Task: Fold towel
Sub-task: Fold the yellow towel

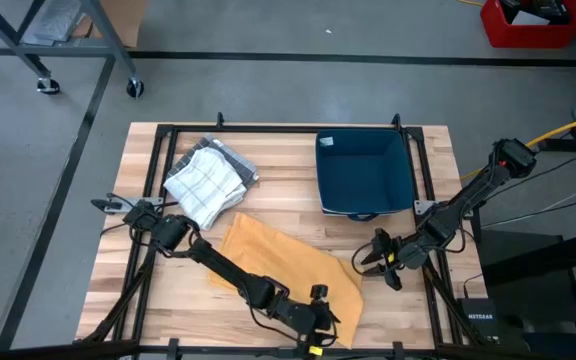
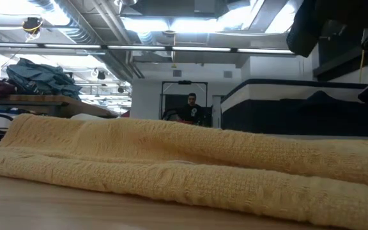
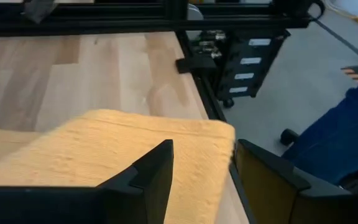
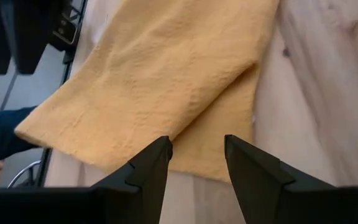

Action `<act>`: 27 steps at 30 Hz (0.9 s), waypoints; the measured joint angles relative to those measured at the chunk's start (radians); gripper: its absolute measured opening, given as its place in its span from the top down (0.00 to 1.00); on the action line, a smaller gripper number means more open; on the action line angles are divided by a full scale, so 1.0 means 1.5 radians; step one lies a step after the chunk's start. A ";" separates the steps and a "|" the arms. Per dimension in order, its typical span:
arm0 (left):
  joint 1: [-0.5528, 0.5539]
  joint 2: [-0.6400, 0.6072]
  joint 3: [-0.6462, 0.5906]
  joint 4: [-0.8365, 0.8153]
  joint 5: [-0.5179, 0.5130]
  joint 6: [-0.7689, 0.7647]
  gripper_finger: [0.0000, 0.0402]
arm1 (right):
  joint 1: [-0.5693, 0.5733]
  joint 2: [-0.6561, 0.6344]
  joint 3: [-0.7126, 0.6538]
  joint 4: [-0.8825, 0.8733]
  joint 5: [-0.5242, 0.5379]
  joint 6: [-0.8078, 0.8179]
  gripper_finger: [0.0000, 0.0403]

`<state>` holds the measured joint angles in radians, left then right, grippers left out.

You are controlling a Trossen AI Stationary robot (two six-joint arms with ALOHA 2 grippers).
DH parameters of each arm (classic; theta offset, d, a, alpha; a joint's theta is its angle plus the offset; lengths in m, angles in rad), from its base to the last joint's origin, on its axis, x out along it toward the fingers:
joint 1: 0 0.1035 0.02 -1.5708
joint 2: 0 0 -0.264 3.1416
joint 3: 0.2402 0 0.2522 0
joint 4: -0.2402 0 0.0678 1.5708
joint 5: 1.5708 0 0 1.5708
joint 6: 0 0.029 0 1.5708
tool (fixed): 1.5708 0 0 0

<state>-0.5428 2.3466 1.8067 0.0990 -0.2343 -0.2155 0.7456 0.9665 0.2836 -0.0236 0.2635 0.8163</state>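
Observation:
The yellow towel (image 1: 288, 268) lies on the wooden table near its near edge, folded over, with two layers showing at one edge (image 4: 229, 124); it fills the low view (image 2: 171, 160). My left gripper (image 1: 320, 312) is open and well above the towel's near right corner (image 3: 219, 134); one finger is above the cloth and the other is past its edge. My right gripper (image 1: 373, 256) is open, just right of the towel, and points at its edge (image 4: 196, 146). My left gripper (image 3: 204, 155) stands open over the towel's corner, coming from the table's left. One finger (image 3: 157, 168) is above the cloth. It does not touch the towel.
A dark blue bin (image 1: 363, 175) sits at the far right of the table. White checked cloths (image 1: 208, 180) lie in a pile at the far left. A black frame rail (image 3: 204, 93) runs along the table's edge. A person in blue (image 3: 347, 137) stands close by the near edge.

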 joint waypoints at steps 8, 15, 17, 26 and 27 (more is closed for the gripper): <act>-0.001 0.000 0.010 -0.037 0.004 -0.080 0.54 | 0.000 0.000 0.000 0.000 -0.039 0.001 0.57; -0.001 0.000 0.010 -0.038 0.031 -0.099 0.52 | 0.000 0.025 0.000 0.006 -0.069 -0.001 0.44; -0.006 0.000 0.010 -0.039 0.034 -0.092 0.52 | 0.000 0.035 0.000 0.019 -0.084 -0.001 0.41; -0.020 -0.001 0.017 -0.059 0.010 -0.029 0.53 | 0.000 0.110 0.024 0.018 -0.082 0.008 0.37; -0.019 -0.001 0.017 -0.076 0.009 -0.028 0.53 | 0.000 0.120 0.024 0.018 -0.082 0.013 0.37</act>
<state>-0.5716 2.3452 1.8328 -0.0156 -0.2210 -0.2574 0.7456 1.1467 0.3202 0.0031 0.1412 0.8363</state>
